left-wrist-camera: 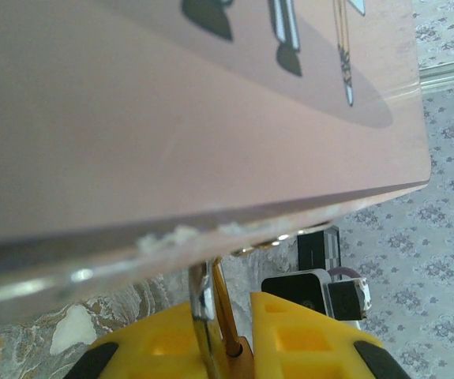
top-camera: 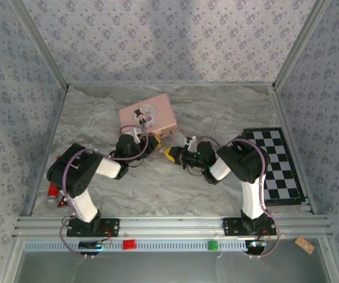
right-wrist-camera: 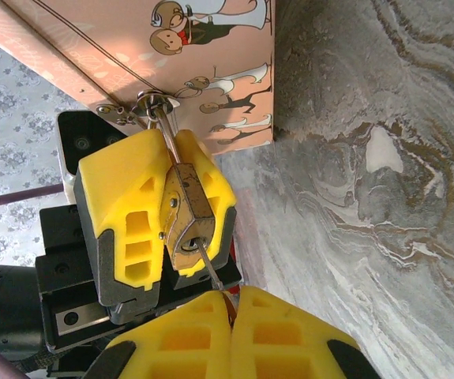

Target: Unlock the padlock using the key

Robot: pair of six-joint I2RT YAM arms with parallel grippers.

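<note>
The brass padlock (right-wrist-camera: 189, 217) hangs by its silvery shackle (left-wrist-camera: 203, 304) from the latch of the pink tin (right-wrist-camera: 132, 47). My left gripper (left-wrist-camera: 227, 316) is shut on the padlock body, one yellow finger (right-wrist-camera: 124, 189) on each side. The thin key (right-wrist-camera: 208, 267) is in the keyhole at the padlock's bottom. My right gripper (right-wrist-camera: 230, 296) is shut on the key's head, which is mostly hidden between the pads. In the top view the two grippers (top-camera: 151, 141) (top-camera: 172, 155) meet just in front of the tin (top-camera: 148, 113).
A black-and-white chessboard mat (top-camera: 278, 165) lies at the right of the marbled table (top-camera: 175, 183). A small red object (top-camera: 52, 191) sits by the left arm's base. Patterned walls close in the back and sides.
</note>
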